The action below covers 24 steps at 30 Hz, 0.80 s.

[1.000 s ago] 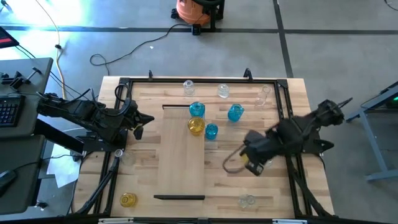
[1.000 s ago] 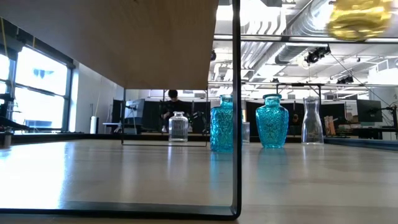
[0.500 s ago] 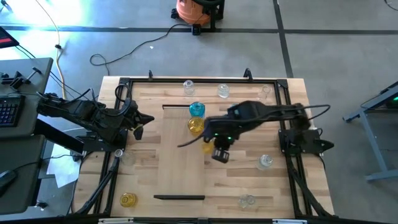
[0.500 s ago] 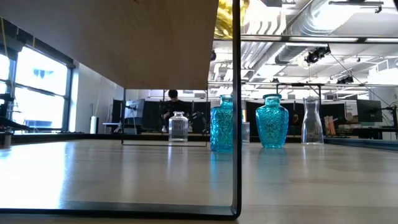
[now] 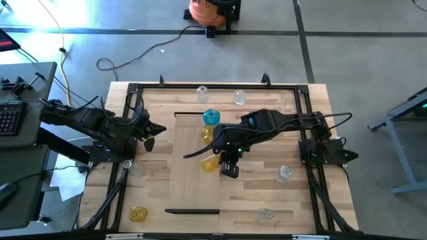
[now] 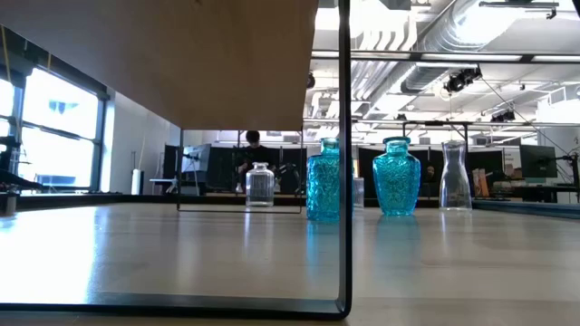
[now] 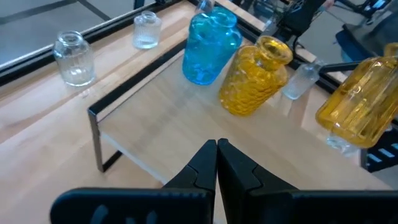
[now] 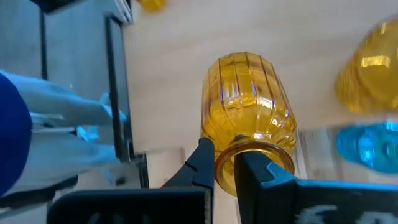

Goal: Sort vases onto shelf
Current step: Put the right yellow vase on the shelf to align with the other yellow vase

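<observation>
The shelf (image 5: 193,190) is a pale panel in the middle of the table. On its far end stand a blue vase (image 5: 211,117) and a knobbly yellow vase (image 5: 208,133). My right gripper (image 5: 227,168) hangs over the shelf's right edge, shut on a ribbed yellow vase (image 8: 247,99), which also shows as the ribbed yellow vase (image 5: 210,163) and the ribbed yellow vase (image 7: 360,102). My left gripper (image 7: 216,146) waits shut and empty at the shelf's left side. The low view shows two more blue vases (image 6: 328,181) (image 6: 396,177). My right gripper pinches the ribbed yellow vase's rim, one finger inside the mouth and one outside. The fingers slant down from the table's right side. The vase is tilted, base pointing away from the gripper toward the left, and it is lifted clear of the shelf.
Clear vases stand along the far edge (image 5: 202,92) (image 5: 239,98) (image 5: 283,100), at the right (image 5: 285,173) and near the front (image 5: 265,215). Another yellow vase (image 5: 137,214) sits at the front left. A dark frame rims the table (image 5: 307,107).
My right gripper has swung from the table's right part toward the left, out over the shelf, rolling its wrist and carrying the ribbed yellow vase in the air. Most of the move came early; it has nearly stopped. My left arm has kept still.
</observation>
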Motion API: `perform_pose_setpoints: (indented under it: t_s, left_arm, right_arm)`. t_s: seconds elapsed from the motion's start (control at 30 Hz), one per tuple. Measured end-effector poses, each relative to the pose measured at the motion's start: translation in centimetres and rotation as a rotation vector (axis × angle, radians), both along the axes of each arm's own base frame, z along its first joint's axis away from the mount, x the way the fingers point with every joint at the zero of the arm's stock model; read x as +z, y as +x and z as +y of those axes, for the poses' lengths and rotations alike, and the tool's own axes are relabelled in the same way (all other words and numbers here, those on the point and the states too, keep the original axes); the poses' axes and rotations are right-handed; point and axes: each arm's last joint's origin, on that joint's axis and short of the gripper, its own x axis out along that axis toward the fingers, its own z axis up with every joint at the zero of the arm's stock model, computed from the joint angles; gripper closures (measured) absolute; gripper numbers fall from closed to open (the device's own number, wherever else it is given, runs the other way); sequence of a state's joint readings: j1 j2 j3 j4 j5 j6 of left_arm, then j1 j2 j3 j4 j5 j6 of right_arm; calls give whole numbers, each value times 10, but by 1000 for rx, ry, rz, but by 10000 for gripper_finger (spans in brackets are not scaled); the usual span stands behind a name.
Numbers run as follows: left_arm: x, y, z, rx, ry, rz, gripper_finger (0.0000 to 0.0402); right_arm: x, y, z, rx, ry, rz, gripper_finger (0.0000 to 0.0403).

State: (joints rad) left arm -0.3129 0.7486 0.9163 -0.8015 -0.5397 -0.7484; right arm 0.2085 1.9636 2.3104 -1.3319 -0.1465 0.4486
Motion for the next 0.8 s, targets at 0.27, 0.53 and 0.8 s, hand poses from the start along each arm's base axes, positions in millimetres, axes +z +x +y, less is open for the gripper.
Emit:
perform_pose_setpoints:
  t_s: [0.27, 0.53, 0.8]
  left_arm:
    - [-6, 11, -5, -37, -51, 49, 396]
    - [-8, 25, -12, -96, -101, 43, 396]
    - [-6, 46, -32, -340, -262, -2, 396]
  right_arm:
    - [1, 2, -3, -9, -19, -18, 395]
    - [-25, 29, 3, 40, -41, -20, 395]
    - [-35, 38, 3, 58, -56, -17, 395]
